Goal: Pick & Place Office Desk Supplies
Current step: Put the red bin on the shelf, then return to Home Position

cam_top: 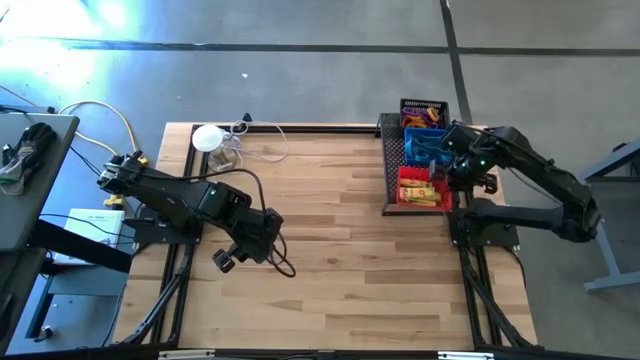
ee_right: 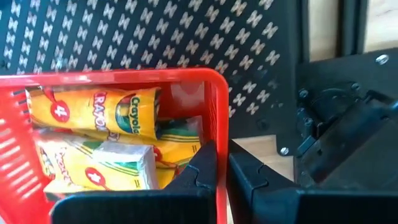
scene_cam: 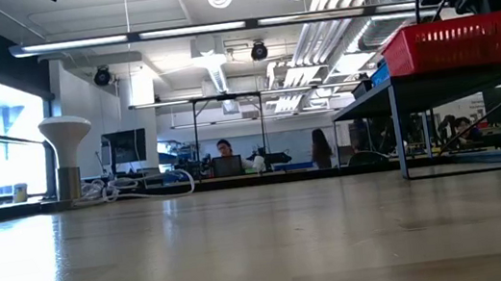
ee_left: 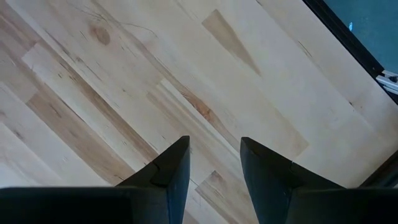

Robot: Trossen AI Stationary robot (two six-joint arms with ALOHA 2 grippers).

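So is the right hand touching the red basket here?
Touching. In the right wrist view, the right hand is shut on the red basket, its wall pinched between both fingers with no gap showing.

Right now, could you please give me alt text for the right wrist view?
The right gripper is shut on the wall of a red basket holding yellow crayon boxes, with a black mesh tray behind it.

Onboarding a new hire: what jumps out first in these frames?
The red basket of yellow crayon boxes at the table's right edge, with the right gripper shut on its wall. It sits in a row with a blue basket and a black basket on a black mesh tray. The left gripper hangs open over bare wood.
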